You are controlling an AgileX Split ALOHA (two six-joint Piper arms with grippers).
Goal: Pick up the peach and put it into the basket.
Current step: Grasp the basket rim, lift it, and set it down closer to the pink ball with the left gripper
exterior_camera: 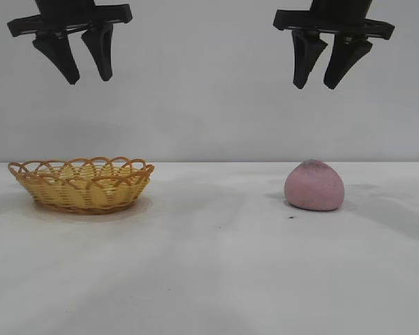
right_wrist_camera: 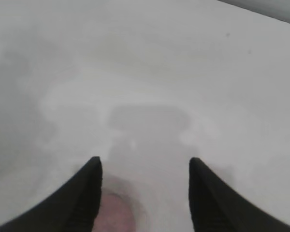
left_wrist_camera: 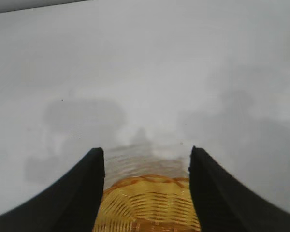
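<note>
The peach [exterior_camera: 315, 185], a dusty-pink lump with a grey smudge on top, rests on the white table at the right. My right gripper [exterior_camera: 318, 85] hangs open high above it with nothing between its fingers. In the right wrist view the peach [right_wrist_camera: 117, 217] shows far below, close beside one finger. The basket [exterior_camera: 82, 184], yellow-tan wicker with an orange looped rim, sits on the table at the left. My left gripper [exterior_camera: 89, 79] hangs open high above the basket and holds nothing. In the left wrist view the basket [left_wrist_camera: 146, 205] lies far below, between the fingers.
The white table [exterior_camera: 209, 265] stretches wide between basket and peach, with a pale wall behind. A tiny dark speck [exterior_camera: 292, 217] lies just in front of the peach.
</note>
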